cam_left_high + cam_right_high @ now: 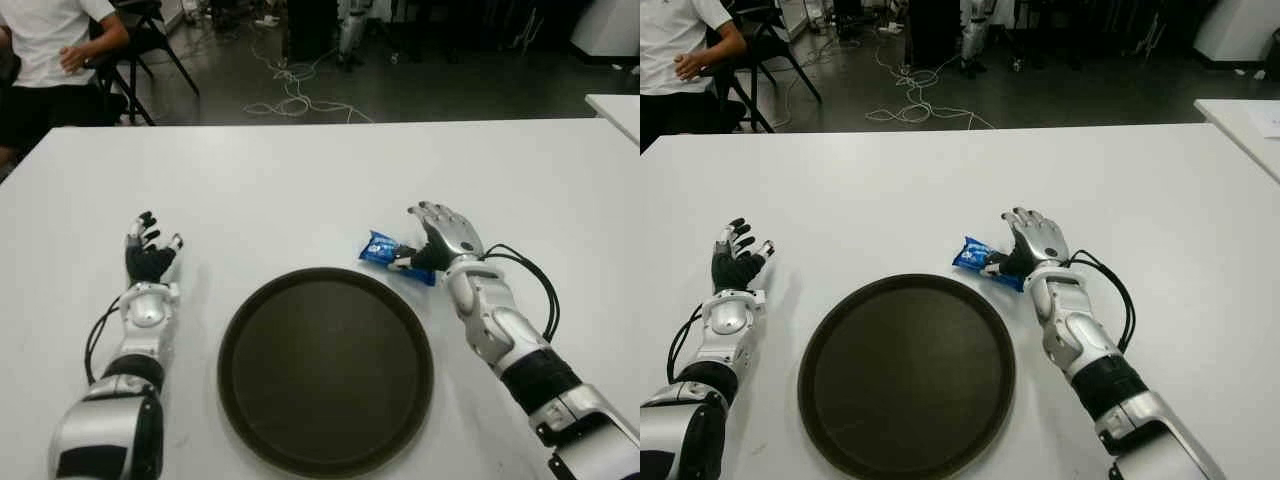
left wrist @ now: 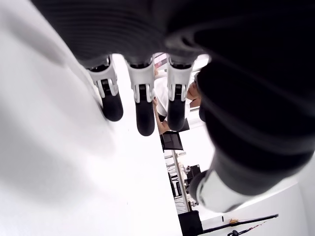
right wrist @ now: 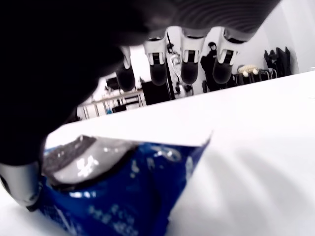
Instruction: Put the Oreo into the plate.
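One Oreo (image 1: pixel 384 250), right hand (image 1: pixel 443 240) over it

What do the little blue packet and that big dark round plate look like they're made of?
The Oreo packet looks like thin glossy plastic film: it crinkles and catches light beside the right hand. The plate seems to be hard plastic, though it might be metal; it is dark brown with a dull sheen and a raised rim. Neither can be confirmed by sight alone.

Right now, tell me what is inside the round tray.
The dark round tray holds nothing visible. The blue Oreo packet lies on the white table past its rim, under the right robot hand.
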`<state>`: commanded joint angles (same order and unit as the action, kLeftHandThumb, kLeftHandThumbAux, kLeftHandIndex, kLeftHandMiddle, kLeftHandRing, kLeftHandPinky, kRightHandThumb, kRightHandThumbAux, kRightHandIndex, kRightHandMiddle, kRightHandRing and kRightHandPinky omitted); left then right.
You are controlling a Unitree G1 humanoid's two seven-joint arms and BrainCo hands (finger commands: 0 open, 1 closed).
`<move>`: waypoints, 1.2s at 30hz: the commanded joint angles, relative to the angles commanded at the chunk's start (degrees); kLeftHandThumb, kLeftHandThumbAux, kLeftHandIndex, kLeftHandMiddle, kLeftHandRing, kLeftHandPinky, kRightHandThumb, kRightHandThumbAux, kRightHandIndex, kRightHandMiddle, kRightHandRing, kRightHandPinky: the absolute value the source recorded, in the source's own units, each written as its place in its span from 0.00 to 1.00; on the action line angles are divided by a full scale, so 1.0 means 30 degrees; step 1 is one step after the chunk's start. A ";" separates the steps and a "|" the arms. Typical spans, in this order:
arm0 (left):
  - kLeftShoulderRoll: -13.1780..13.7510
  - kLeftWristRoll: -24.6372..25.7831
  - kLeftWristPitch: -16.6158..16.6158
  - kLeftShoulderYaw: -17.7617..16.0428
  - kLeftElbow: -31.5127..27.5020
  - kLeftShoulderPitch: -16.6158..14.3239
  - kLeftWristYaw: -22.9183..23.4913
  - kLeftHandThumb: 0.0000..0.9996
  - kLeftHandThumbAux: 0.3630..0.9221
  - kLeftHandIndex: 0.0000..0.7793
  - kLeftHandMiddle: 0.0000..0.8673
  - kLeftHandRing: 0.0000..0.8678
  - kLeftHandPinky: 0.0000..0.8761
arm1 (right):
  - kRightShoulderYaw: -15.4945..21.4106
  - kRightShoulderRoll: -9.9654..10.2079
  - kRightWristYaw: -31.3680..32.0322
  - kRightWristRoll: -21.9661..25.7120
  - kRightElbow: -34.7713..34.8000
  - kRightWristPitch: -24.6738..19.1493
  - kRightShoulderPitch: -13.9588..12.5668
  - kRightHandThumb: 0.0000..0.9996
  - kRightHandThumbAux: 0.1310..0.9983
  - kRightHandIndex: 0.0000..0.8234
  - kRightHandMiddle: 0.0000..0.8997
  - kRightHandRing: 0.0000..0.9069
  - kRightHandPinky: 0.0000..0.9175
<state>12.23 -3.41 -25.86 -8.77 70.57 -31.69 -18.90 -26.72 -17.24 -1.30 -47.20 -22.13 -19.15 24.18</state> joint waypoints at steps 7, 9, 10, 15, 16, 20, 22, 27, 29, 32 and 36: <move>-0.0012 -0.0022 0.0159 -0.0007 0.0005 -0.0053 0.0043 0.09 0.84 0.20 0.18 0.16 0.14 | -0.0089 -0.0057 0.0489 -0.0149 0.0408 -0.0354 -0.0080 0.00 0.49 0.00 0.00 0.00 0.00; -0.0016 -0.0053 0.0128 -0.0008 0.0040 -0.0049 0.0021 0.11 0.83 0.21 0.18 0.16 0.14 | -0.0086 -0.0065 0.0588 -0.0096 0.0540 -0.0322 -0.0132 0.00 0.50 0.00 0.00 0.00 0.00; -0.0016 -0.0078 0.0097 0.0003 0.0043 -0.0039 -0.0001 0.12 0.83 0.21 0.18 0.16 0.14 | -0.0090 -0.0061 0.0630 -0.0081 0.0596 -0.0312 -0.0157 0.00 0.50 0.00 0.00 0.00 0.00; 0.0002 -0.0209 -0.0020 0.0095 0.0029 -0.0001 -0.0102 0.12 0.80 0.21 0.19 0.17 0.15 | -0.0139 -0.0022 0.0869 -0.0099 0.0834 -0.0386 -0.0229 0.00 0.51 0.00 0.00 0.00 0.00; 0.0009 -0.0240 -0.0025 0.0125 0.0028 0.0005 -0.0129 0.12 0.80 0.21 0.19 0.17 0.15 | -0.0140 -0.0027 0.0924 -0.0099 0.0875 -0.0401 -0.0238 0.00 0.51 0.00 0.00 0.00 0.00; 0.0022 -0.0317 0.0006 0.0228 0.0020 0.0022 -0.0238 0.08 0.79 0.20 0.17 0.15 0.11 | -0.0123 -0.0017 0.1048 -0.0019 0.0984 -0.0308 -0.0289 0.00 0.52 0.00 0.00 0.00 0.00; 0.0021 -0.0312 0.0029 0.0247 0.0029 0.0009 -0.0286 0.09 0.80 0.20 0.18 0.15 0.12 | -0.0116 -0.0030 0.1074 0.0011 0.0987 -0.0224 -0.0295 0.00 0.52 0.00 0.00 0.00 0.00; 0.0040 -0.0239 0.0039 0.0250 0.0065 -0.0015 -0.0200 0.10 0.82 0.19 0.18 0.16 0.13 | -0.0089 -0.0036 0.1264 0.0073 0.1072 -0.0148 -0.0275 0.00 0.51 0.00 0.00 0.00 0.00; 0.0038 -0.0199 0.0017 0.0236 0.0069 -0.0014 -0.0140 0.10 0.82 0.19 0.18 0.16 0.13 | -0.0058 -0.0034 0.1316 0.0118 0.1100 -0.0105 -0.0270 0.00 0.51 0.00 0.00 0.00 0.00; -0.0001 -0.0089 -0.0048 0.0159 0.0055 -0.0029 -0.0046 0.11 0.82 0.19 0.18 0.16 0.14 | -0.0001 -0.0004 0.1349 0.0209 0.1063 -0.0013 -0.0219 0.00 0.51 0.00 0.00 0.00 0.00; -0.0075 0.0005 -0.0217 0.0108 0.0003 -0.0034 0.0013 0.12 0.85 0.20 0.18 0.16 0.13 | 0.0060 -0.0015 0.1493 0.0402 0.0642 0.0325 0.0094 0.00 0.51 0.00 0.00 0.00 0.00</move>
<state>12.01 -3.39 -26.51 -8.45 70.58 -31.79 -18.86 -26.54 -17.28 3.18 -45.99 -20.20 -18.17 24.46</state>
